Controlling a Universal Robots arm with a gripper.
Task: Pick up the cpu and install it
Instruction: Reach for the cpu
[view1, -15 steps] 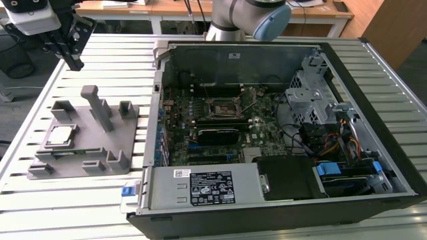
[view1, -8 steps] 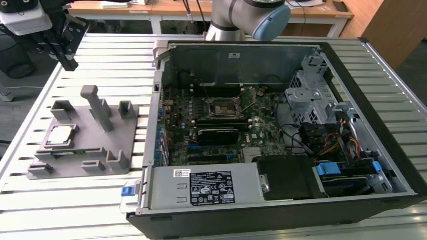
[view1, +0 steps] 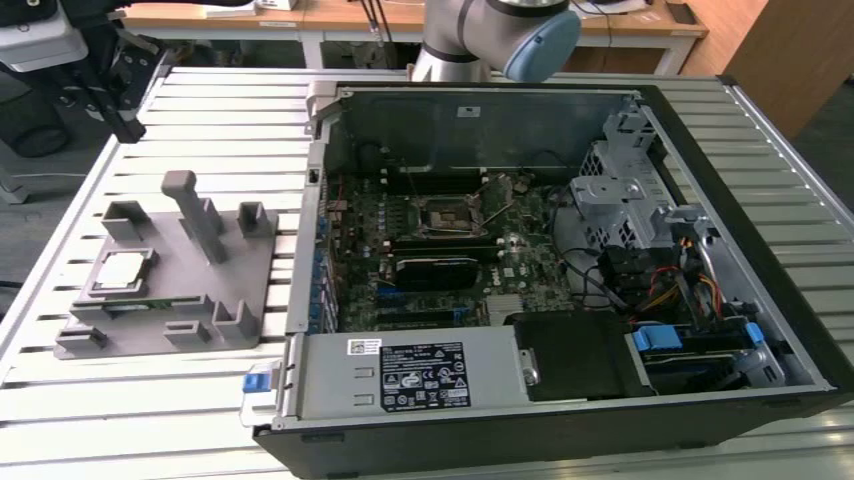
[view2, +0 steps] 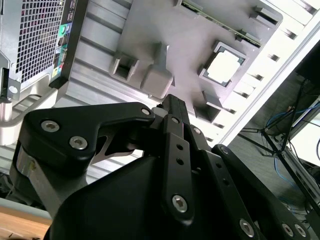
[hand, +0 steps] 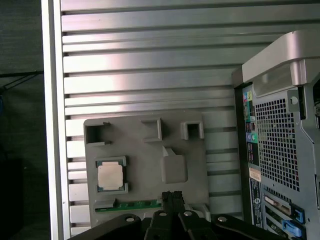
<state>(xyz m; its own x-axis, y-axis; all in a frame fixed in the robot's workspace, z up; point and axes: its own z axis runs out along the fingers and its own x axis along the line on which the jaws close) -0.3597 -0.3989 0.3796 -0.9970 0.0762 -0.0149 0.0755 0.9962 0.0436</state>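
Slatted metal table (view1: 214, 110) carried a grey fixture (view1: 187, 290) beside the open computer case (view1: 481, 125); the cpu (view1: 123, 268) lay in a pocket near the fixture's edge. We saw the gripper (hand: 172, 194) closed on nothing, apart from it. Wooden desks (view1: 400, 15) stood behind.

The gripper (hand: 171, 194): fingers (view2: 174, 116) pressed together, holding nothing; black links spread out behind the fingers. The arm joint (view1: 497, 38), grey with blue cap.

cpu (view1: 122, 270) sits on fixture (view1: 176, 286), to the exterior view's left of case (view1: 467, 130)
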